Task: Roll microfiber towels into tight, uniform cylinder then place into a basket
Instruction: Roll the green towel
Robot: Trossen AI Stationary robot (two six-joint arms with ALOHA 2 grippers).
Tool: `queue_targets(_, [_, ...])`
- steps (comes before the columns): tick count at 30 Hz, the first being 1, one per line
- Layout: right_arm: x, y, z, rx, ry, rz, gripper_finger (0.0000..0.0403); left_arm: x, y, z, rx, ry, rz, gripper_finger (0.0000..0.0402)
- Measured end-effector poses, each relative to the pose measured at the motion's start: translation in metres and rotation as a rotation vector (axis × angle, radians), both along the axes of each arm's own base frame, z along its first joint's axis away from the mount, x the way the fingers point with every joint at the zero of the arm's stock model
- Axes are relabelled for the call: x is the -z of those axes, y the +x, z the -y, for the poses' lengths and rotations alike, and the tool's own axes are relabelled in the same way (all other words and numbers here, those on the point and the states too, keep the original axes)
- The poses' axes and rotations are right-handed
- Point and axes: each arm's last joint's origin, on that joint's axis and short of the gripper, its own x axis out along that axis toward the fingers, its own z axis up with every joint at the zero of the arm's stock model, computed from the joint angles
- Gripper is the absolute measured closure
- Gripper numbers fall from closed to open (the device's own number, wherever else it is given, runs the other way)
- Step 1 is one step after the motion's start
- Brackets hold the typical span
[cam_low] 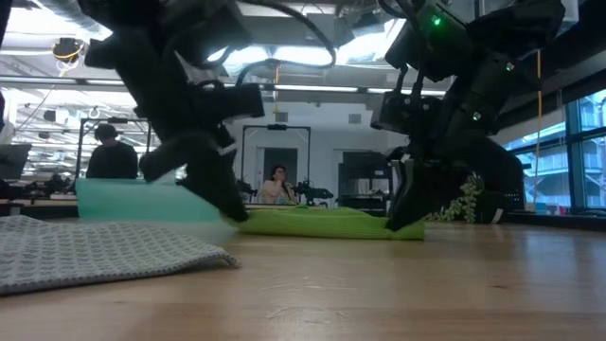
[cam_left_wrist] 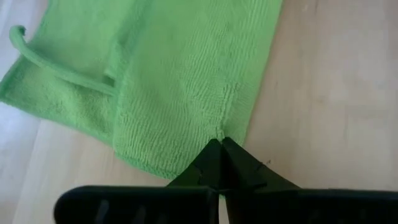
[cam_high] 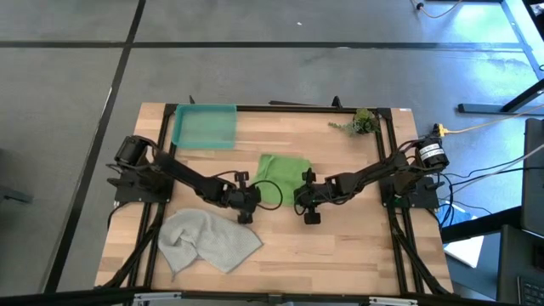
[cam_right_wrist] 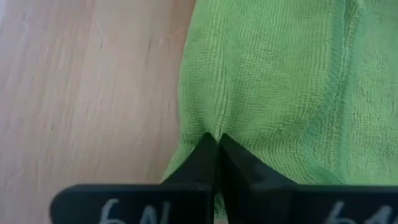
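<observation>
The lime green towel (cam_high: 282, 174) lies folded at the middle of the table, and in the low view it shows as a low flat strip (cam_low: 331, 223). My left gripper (cam_high: 255, 197) is shut at its near left corner. My right gripper (cam_high: 303, 200) is shut at its near right corner. The pale grey towel (cam_high: 208, 240) lies crumpled on the table near the front left, with no gripper on it. The teal basket (cam_high: 204, 126) stands at the far left. My left gripper pinches the green towel's near left corner (cam_left_wrist: 217, 127) between its two fingertips, slanting down from the table's left. The cloth puckers right at the tips. The rest of the towel lies on the table. My right gripper pinches the green towel's near edge by its right corner (cam_right_wrist: 214, 124) between its two fingertips, slanting down from the table's right. A crease runs up from the tips. The towel stays down on the table.
A small leafy sprig (cam_high: 357, 121) lies at the far right of the table. Bare wood (cam_high: 340, 246) stretches along the near right. In the low view people sit in the room behind the table.
</observation>
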Motion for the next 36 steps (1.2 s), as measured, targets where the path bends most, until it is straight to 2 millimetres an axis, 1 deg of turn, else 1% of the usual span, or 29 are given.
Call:
queue_targets(3, [0.000, 0.000, 0.000, -0.006, 0.011, -0.002, 0.0389, -0.007, 0.002, -0.006, -0.018, -0.053, 0.031, 0.0400])
queue_targets(8, [0.000, 0.000, 0.000, -0.009, 0.013, -0.003, 0.0397, -0.014, 0.004, -0.019, -0.065, -0.068, 0.060, 0.0401])
queue_targets(14, [0.000, 0.000, -0.001, -0.012, 0.014, -0.003, 0.0398, -0.027, 0.018, -0.038, -0.081, -0.166, 0.100, 0.0401])
queue_targets(20, [0.000, 0.000, -0.001, -0.013, 0.014, -0.003, 0.0400, -0.038, 0.026, -0.059, -0.131, -0.192, 0.107, 0.0401])
queue_targets(27, [0.000, 0.000, -0.001, -0.015, 0.012, -0.003, 0.0401, -0.034, 0.027, -0.078, -0.177, -0.229, 0.093, 0.0401])
queue_targets(36, [0.000, 0.000, -0.001, -0.017, 0.012, -0.002, 0.0399, -0.021, 0.029, -0.090, -0.224, -0.227, 0.064, 0.0401])
